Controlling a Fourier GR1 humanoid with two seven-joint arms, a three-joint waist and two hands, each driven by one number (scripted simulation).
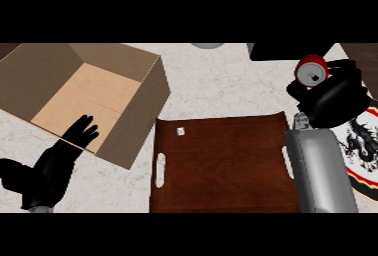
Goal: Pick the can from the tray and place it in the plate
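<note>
My right hand [336, 100] is curled around a red can [311, 71], fingers and thumb wrapped about its body, with its silver top and pull tab facing up toward me. The can is clear of the tray: it shows beyond the tray's far right corner, over the pale speckled counter [221, 85] and close to the far edge of the plate [360, 165]. I cannot tell how high I hold it.

The white, dark-rimmed plate bears a black dragon figure. It lies at the right edge of the view, partly covered by my hand and my grey forearm [321, 170]. The forearm runs along the right edge of the brown wooden tray [221, 170] and hides the line between tray and plate. The tray has a slot handle on each side and a small pale tag near its far left corner.

Bare counter stretches beyond the tray's far edge. An open cardboard box [88, 95] sits to the left, one flap hanging near the tray's left corner. My left hand [55, 160] rests open at lower left, fingers up, overlapping the box's near edge.
</note>
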